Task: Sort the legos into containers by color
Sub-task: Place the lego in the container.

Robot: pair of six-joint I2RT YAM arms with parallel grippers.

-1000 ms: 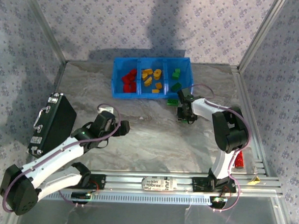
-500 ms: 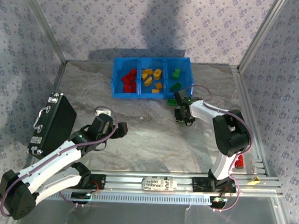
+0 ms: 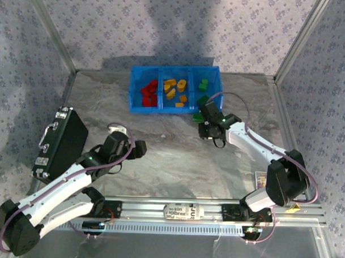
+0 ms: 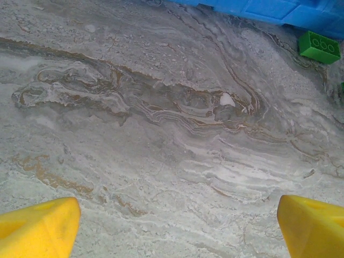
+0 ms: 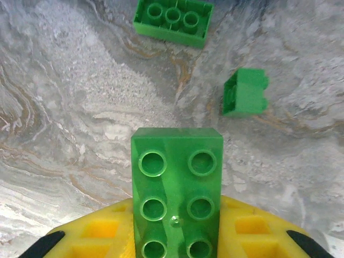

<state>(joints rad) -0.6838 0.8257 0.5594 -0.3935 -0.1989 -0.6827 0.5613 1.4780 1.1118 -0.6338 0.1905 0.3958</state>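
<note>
This is a robotics lab test cell. Two cabled robot arms, the left arm (image 3: 57, 187) at 7 o'clock and the right arm (image 3: 254, 143) at 4 o'clock, are bolted to a slotted aluminium rail (image 3: 141, 207) at 6 o'clock, along the near edge of a marble-patterned table (image 3: 177, 163). Bare aluminium posts (image 3: 51, 29) rise at 10 and 2 o'clock, and lilac patterned backdrop sheets (image 3: 221, 29) close the table in on three sides. The props look staged: a blue bin (image 3: 156, 110) of toy bricks (image 3: 170, 83) at 12 o'clock and a black case (image 3: 61, 142) at 9 o'clock.
</note>
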